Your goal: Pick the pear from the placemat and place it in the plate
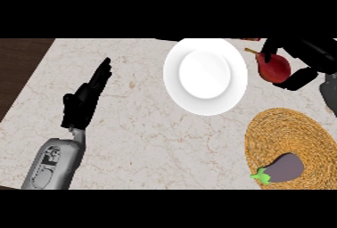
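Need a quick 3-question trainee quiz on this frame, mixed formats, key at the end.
1. True or false: the pear already lies on the plate.
2. What lies on the woven placemat? A) a pear B) an eggplant C) nothing
3. Fill in: the pear is held by the robot's ____ hand.

Key:
1. False. The red pear is in the right hand, beside the plate's right rim, and the plate has nothing on it.
2. B. The eggplant lies on the placemat's lower part.
3. Right. The left hand is open over the counter at the left, holding nothing.
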You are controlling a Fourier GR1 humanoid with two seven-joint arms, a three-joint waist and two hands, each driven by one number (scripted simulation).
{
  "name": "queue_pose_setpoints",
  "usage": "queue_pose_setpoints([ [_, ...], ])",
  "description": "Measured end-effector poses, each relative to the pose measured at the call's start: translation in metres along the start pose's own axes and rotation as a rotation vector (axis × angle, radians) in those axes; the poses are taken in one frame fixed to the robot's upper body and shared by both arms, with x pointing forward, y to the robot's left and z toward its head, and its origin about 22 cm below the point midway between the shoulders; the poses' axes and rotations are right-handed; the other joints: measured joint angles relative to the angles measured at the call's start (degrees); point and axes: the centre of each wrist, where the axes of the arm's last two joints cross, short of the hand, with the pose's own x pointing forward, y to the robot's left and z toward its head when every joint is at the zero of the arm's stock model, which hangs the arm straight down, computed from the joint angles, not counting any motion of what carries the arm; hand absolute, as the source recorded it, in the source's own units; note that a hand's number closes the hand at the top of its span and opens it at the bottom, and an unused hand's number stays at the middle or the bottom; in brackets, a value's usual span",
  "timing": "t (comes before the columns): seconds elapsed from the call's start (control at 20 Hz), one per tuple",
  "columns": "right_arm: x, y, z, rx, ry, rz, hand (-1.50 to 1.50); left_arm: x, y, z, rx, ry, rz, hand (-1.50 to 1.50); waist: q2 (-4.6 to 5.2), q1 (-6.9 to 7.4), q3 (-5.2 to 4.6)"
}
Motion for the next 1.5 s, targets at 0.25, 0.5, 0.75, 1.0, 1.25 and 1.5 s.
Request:
queue_pose_setpoints([
  [0.25,-0.008,-0.031,-0.007,-0.148,-0.278,-0.053,1.50,0.000,0.000,-0.002,0.004,0.000,-0.007,0.00,0.18,0.00,-0.09],
  [0.5,-0.016,-0.041,-0.014,-0.205,-0.452,-0.124,1.50,-0.001,0.000,-0.004,0.007,0.009,-0.010,0.00,-0.10,-0.54,-0.27],
  [0.75,-0.013,-0.033,-0.034,-0.160,-0.483,-0.170,1.50,-0.008,0.001,-0.002,0.014,0.015,-0.011,0.00,-0.49,-1.03,-0.46],
  [1.0,0.011,-0.005,-0.070,-0.065,-0.541,-0.217,1.50,-0.010,0.007,0.000,0.027,0.031,-0.011,0.00,-1.08,-2.08,-0.56],
  [1.25,0.035,0.027,-0.096,0.026,-0.593,-0.240,1.50,-0.013,0.013,-0.001,0.047,0.046,-0.011,0.00,-1.43,-3.35,-0.60],
  [1.5,0.064,0.064,-0.118,0.097,-0.636,-0.159,1.50,-0.019,0.017,0.004,0.056,0.048,-0.013,0.00,-1.65,-3.88,-0.62],
])
